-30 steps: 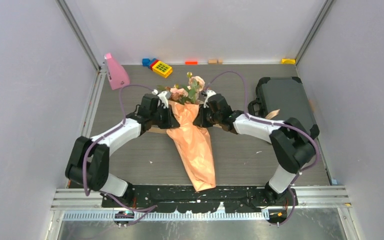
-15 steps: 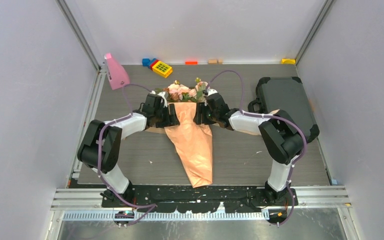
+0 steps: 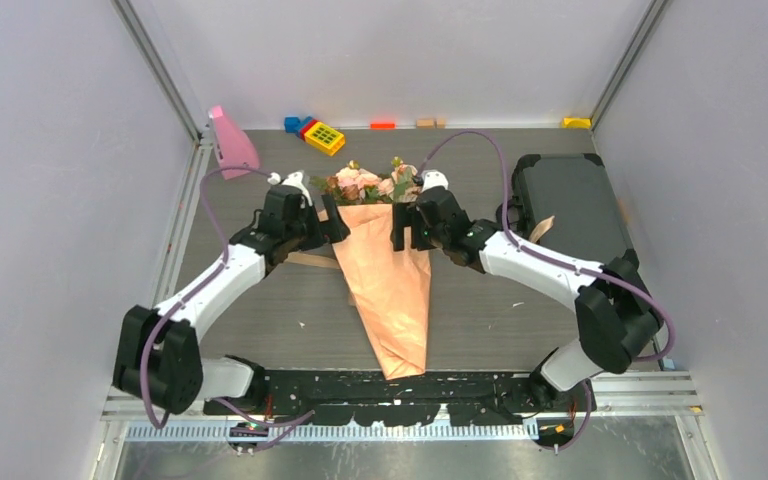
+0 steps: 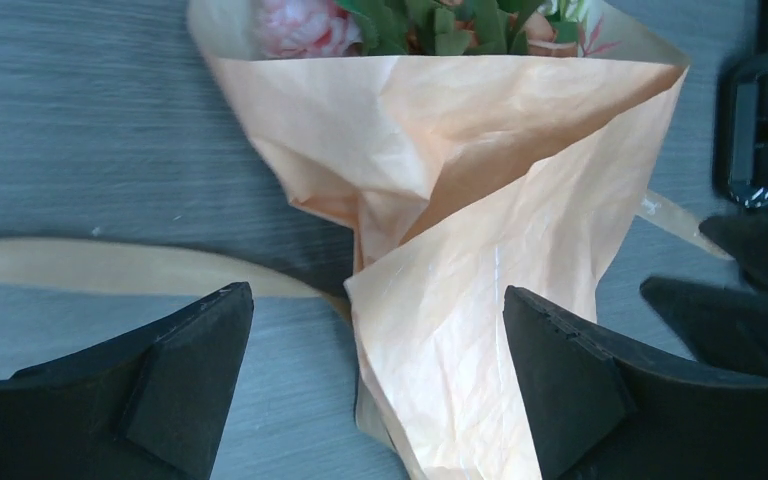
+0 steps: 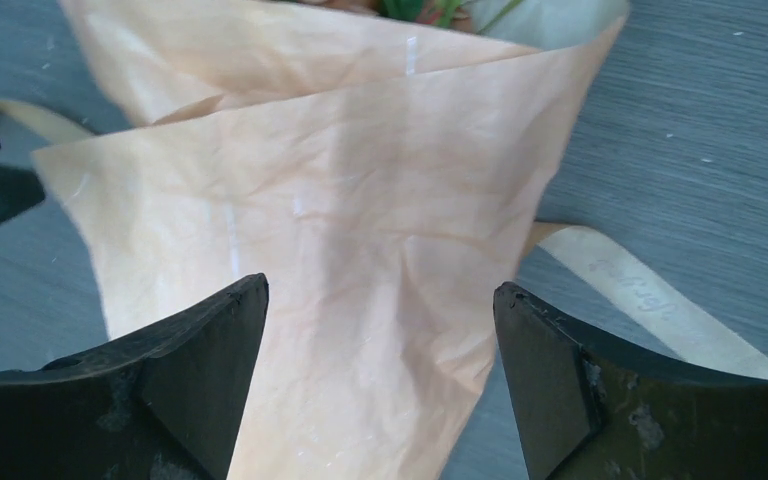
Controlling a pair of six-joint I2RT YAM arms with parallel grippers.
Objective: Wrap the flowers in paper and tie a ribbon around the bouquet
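Released — the left pincer (image 3: 337,220) and right pincer (image 3: 400,228) have spread off the paper (image 3: 392,290), flowers (image 3: 360,184) tucked inside.

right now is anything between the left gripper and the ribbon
Nothing visible covers the stretch of ribbon lying on the table beside the open left gripper; its middle runs under the bouquet.

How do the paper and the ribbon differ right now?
Paper is wide, crinkled, peach-orange; ribbon is a narrow, smooth, pale tan strip. Paper is folded into a cone around the flowers; ribbon lies flat and untied, showing on both sides of the cone. Both rest on the table.
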